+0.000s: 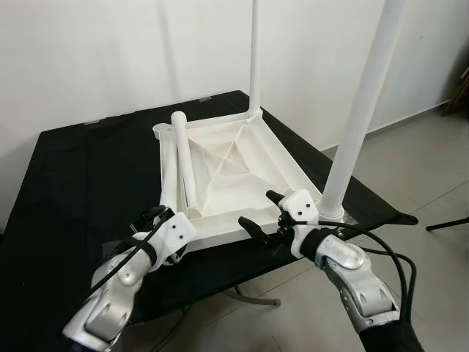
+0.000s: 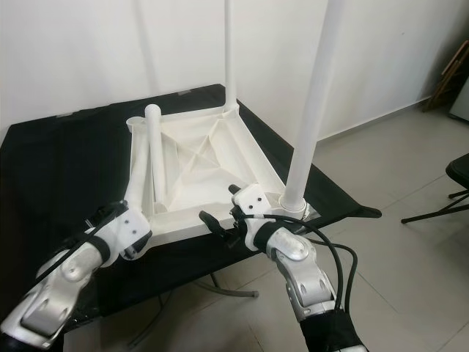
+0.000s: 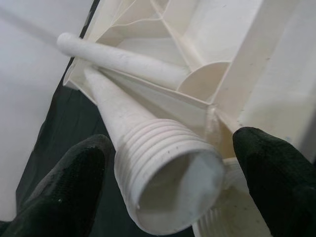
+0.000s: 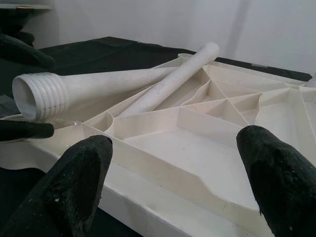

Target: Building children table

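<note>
One upturned white tabletop [image 1: 242, 165], frame centre, on black surface [image 1: 88, 169]; two upright legs [image 1: 359, 110], two loose legs [image 1: 183, 158]. Left pincer [image 3: 168, 182] open around threaded leg end; right pincer [image 4: 173, 182] open, empty. No writing.

upturned tabletop [image 2: 212, 165], two legs upright

The upturned white plastic children's table top [image 1: 242, 165] is looking matt and ribbed. The loose white plastic legs [image 3: 128, 111] are showing faint scuffs. Black matt cloth [image 1: 80, 169] is covering the work table. Silver arm shells are gleaming glossy.
</note>
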